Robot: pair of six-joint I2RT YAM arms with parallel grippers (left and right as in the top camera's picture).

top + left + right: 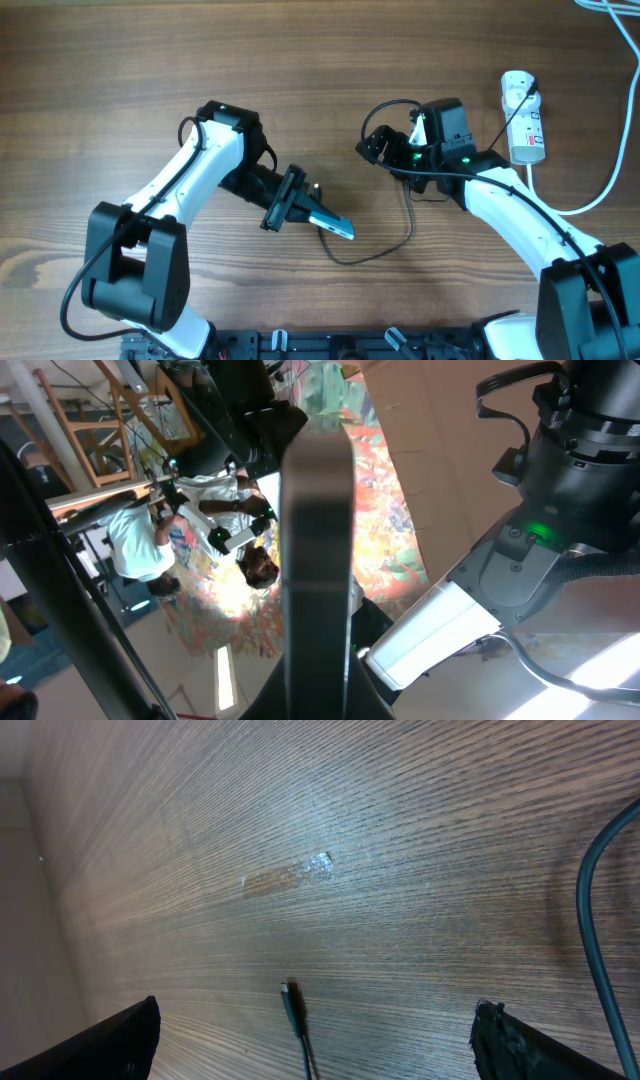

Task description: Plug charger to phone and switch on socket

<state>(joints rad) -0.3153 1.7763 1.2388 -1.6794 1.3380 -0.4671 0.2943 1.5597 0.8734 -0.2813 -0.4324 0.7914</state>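
My left gripper (pixel 297 203) is shut on the phone (pixel 334 224) and holds it tilted, turquoise face showing, near the table's middle. In the left wrist view the phone (pixel 318 540) is a dark upright strip seen edge-on, running up from my jaws (pixel 318 705). The charger's black cable (pixel 388 249) loops on the wood right of the phone. Its small connector (pixel 291 996) shows in the right wrist view between my right gripper's fingers (pixel 315 1040), which are wide apart and touch nothing. My right gripper (pixel 373 143) is open, up and right of the phone. The white socket (pixel 526 125) lies at the far right.
A thick white cord (pixel 612 170) curves from the socket along the table's right edge. A dark cable (pixel 600 920) crosses the right side of the right wrist view. Bare wood (pixel 120 90) lies to the left and at the back.
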